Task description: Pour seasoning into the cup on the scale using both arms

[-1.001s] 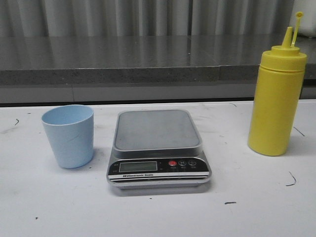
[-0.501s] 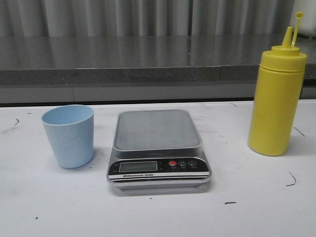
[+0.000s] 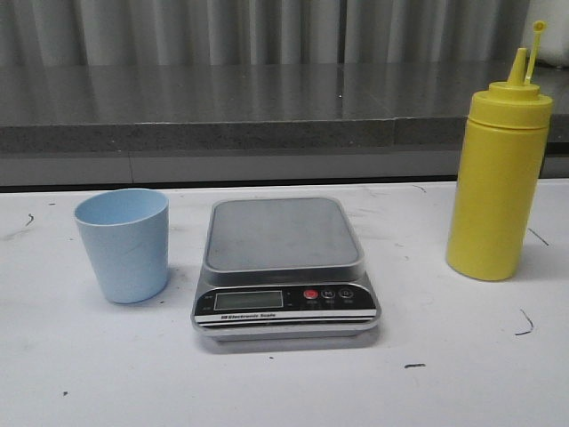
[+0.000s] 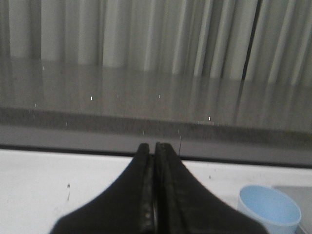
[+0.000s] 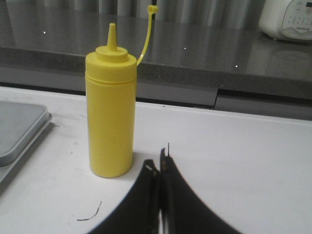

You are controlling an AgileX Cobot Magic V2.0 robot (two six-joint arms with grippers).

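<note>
Front view: scale [image 3: 284,267], front strip reading "Electronic Scale", sits mid-table [image 3: 462,374], platform bare; cup [image 3: 123,245] stands left, seasoning bottle [image 3: 498,178] right. Left end effector [image 4: 150,148] and right end effector [image 5: 157,168] are closed, gripping nothing.

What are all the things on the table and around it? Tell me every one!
cup: one, light blue, upright on the table left of the scale
scale: one, silver with grey platform, middle of the table, nothing on it
seasoning bottle: one, yellow, upright at the right, cap off its nozzle
table: one, white, with small dark marks
counter: one, grey, behind the table
white appliance: one, on the counter
left hand: one, black, shut
right hand: one, black, shut, near the bottle
</note>
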